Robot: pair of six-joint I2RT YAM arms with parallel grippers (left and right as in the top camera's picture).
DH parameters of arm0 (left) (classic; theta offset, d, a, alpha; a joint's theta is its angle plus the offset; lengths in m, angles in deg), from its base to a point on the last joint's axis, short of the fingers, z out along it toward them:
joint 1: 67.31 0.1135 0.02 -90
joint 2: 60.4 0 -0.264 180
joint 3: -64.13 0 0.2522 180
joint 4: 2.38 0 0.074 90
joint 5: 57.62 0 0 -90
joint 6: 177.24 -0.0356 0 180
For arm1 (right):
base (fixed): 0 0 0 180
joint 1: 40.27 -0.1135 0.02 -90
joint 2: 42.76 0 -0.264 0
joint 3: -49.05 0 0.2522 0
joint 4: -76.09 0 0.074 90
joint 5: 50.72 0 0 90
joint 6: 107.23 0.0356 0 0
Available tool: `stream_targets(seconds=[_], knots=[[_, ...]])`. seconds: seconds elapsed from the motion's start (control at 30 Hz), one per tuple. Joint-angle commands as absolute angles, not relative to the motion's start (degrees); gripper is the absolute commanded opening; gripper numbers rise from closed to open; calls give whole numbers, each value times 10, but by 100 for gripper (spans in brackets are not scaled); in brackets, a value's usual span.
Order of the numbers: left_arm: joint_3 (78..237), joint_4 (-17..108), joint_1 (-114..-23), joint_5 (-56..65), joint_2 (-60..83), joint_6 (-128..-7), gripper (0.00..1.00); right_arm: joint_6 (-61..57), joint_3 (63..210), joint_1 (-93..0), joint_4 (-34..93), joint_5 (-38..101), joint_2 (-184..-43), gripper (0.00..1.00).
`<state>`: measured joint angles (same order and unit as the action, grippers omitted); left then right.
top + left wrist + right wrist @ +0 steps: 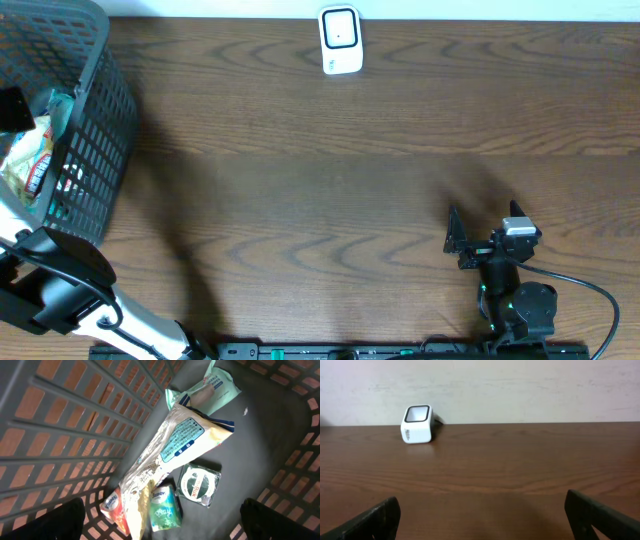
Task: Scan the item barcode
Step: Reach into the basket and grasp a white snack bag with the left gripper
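My left gripper (162, 522) hangs open inside the dark mesh basket (100, 130), above a heap of items. Among them are a long cream bag with a blue label (175, 447), a green wipes pack (212, 387), a clear-wrapped pack with a round green label (199, 484), a teal tissue pack (165, 510) and an orange tissue pack (117, 510). Nothing sits between its fingers (45, 522), and no barcode shows. The white scanner (340, 40) stands at the table's far edge. My right gripper (458, 240) is open and empty near the front right, facing the scanner (417, 424).
The basket's mesh walls (75, 425) rise close around the left gripper on both sides. Brown wooden table (320, 180) stretches between basket, scanner and right arm. A pale wall (520, 385) stands behind the scanner.
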<state>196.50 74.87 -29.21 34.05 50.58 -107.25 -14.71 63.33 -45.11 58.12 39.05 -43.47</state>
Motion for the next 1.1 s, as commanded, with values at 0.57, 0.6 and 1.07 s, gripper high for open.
stream_targets(seconds=[0.57,0.6,1.07], knots=[[1829,657,-287,408,512,-1237,98,-151,631,-456,580,389,-431,99],[1824,648,-287,408,512,-1237,98,-151,631,-456,580,389,-431,99],[1717,498,-287,406,520,-1252,98,-151,631,-456,580,389,-431,99]])
